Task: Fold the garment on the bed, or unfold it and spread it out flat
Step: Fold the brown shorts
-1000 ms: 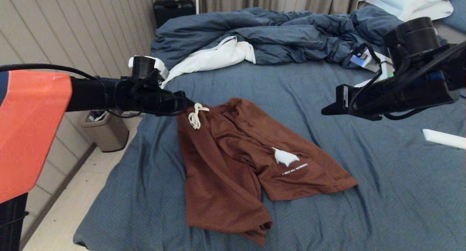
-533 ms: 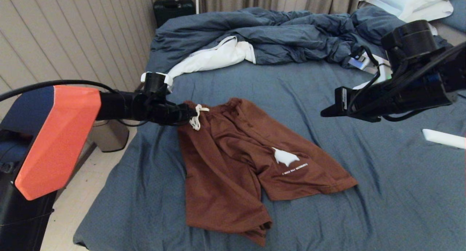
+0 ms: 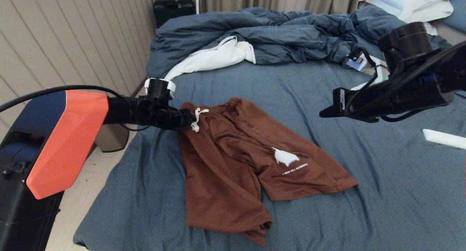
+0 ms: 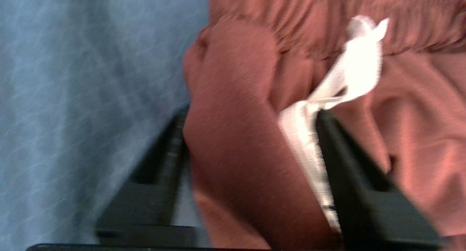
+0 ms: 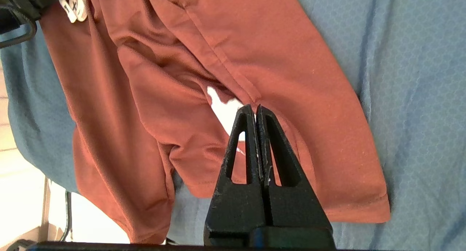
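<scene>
Left gripper [image 3: 187, 119] is down at the shorts [image 3: 240, 160], right at the waistband corner beside the white drawstring [image 3: 196, 119]. From the left wrist camera the two black fingers [image 4: 358, 178] sit apart with a thick fold of brown cloth and a strand of the drawstring between them; the jaws are still fairly wide and whether they actually pinch the cloth, I cannot tell.

The shorts lie on the bed [image 3: 382, 192], near the middle of the blue sheet, waistband toward 11 o'clock, the two legs splaying toward 6 and 4 o'clock. The leg pointing to 4 o'clock carries the white logo [image 3: 285, 157] with a small line of text under it. The cloth is creased, and the 6 o'clock leg has its hem curled under at the tip.

Right gripper [image 3: 327, 112] hangs in the air off at 2 o'clock from the shorts, well apart from them. Its wrist camera shows the jaws pressed together, tips touching, holding nothing, with the logo leg lying below.

The rumpled duvet [image 3: 269, 36] is heaped at 12 o'clock, with a pillow [image 3: 415, 1] in the 1 o'clock corner.
</scene>
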Controlling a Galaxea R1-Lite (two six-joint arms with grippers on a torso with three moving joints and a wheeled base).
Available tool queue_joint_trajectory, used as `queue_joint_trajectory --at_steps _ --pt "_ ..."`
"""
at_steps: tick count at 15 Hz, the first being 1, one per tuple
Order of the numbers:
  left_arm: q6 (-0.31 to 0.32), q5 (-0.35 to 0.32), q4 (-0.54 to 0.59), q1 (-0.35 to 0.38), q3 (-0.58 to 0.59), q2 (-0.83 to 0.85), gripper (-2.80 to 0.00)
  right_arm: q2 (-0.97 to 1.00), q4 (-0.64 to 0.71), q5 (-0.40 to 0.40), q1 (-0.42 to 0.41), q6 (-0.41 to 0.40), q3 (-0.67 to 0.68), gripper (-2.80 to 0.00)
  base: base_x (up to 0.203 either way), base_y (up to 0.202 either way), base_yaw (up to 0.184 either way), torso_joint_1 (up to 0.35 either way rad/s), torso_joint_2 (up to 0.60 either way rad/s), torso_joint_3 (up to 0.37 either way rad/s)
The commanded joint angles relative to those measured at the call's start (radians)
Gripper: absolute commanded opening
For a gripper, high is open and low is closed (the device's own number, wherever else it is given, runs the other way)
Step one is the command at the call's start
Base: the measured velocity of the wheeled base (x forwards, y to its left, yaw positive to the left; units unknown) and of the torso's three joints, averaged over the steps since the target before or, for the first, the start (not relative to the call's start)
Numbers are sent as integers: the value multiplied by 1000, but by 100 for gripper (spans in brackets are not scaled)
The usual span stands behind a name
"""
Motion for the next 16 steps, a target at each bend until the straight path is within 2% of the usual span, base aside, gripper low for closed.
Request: queue_joint_trajectory --at_steps 1,5,7,11,16 --pt "-7 1 -10 0 4 0 -280 -3 -1 2 1 1 1 -280 0 0 0 0 0 0" --pt "-13 3 -23 3 42 -42 -280 -3 -1 2 2 1 1 -280 0 0 0 0 0 0" --pt "-11 5 -22 15 109 -93 -280 -6 -1 2 4 1 3 -280 0 0 0 0 0 0" --pt "2 17 -53 48 365 -229 -280 -15 1 4 4 1 5 -280 0 0 0 0 0 0" --pt "51 53 -197 81 690 -387 -280 -13 1 6 5 1 8 -280 0 0 0 0 0 0"
